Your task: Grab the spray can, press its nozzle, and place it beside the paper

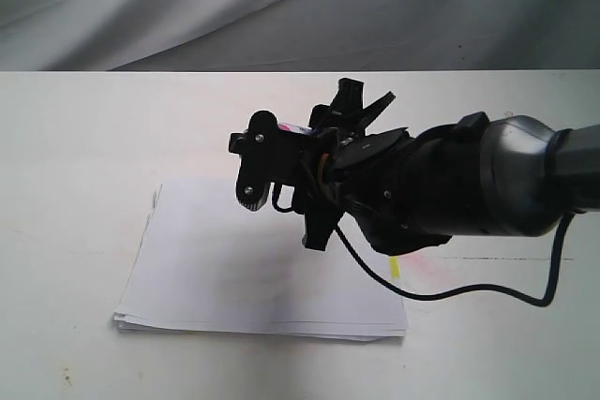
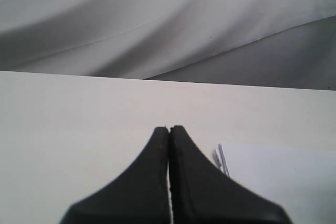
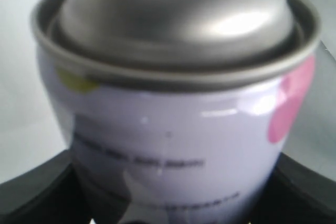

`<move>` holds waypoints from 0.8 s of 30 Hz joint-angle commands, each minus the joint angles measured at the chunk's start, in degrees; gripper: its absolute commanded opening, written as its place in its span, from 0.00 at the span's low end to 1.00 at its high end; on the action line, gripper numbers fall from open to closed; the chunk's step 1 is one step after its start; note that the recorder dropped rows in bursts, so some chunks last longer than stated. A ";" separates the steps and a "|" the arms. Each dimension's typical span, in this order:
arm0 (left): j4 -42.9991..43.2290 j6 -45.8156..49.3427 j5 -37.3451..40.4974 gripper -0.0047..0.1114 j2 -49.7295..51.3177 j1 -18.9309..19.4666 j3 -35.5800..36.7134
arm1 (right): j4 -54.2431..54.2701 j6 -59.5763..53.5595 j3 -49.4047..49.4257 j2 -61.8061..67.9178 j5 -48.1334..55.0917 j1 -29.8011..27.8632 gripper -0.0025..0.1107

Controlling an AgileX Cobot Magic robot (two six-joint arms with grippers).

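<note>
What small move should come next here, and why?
Probably bring the shut left claw toward the top of the spray can to press the nozzle. The right claw grips the can aloft over the paper, while the left claw's view shows only table and a paper corner. The nozzle itself is hidden.

Right arm (image 1: 497,175) reaching in from the right edge, lying near level and held aloft, forearm pointing left. Its cable (image 1: 450,295) hanging in a loop under the wrist. Right gripper (image 1: 317,164) leading at the arm's left end, jaws standing wide and clamping the can (image 3: 173,129); black fingers (image 3: 31,195) pressing on either flank of it. Left gripper (image 2: 169,132) held up, pointing forward, its two fingers pressing flat together along their whole length, tips touching.
</note>
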 commanded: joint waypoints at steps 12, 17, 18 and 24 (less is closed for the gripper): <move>-0.41 -0.35 -3.36 0.04 -0.37 0.14 0.22 | -1.37 -0.16 -0.42 -0.66 0.41 0.08 0.02; -0.60 -0.50 -11.00 0.04 -0.37 0.14 0.22 | -1.37 -0.16 -0.42 -0.66 0.41 0.08 0.02; -0.77 -1.84 -12.45 0.04 -0.37 0.14 0.22 | -1.37 -0.16 -0.42 -0.66 0.41 0.08 0.02; -0.77 -11.01 -15.21 0.04 -0.37 0.14 0.22 | -1.37 -0.16 -0.42 -0.66 0.41 0.08 0.02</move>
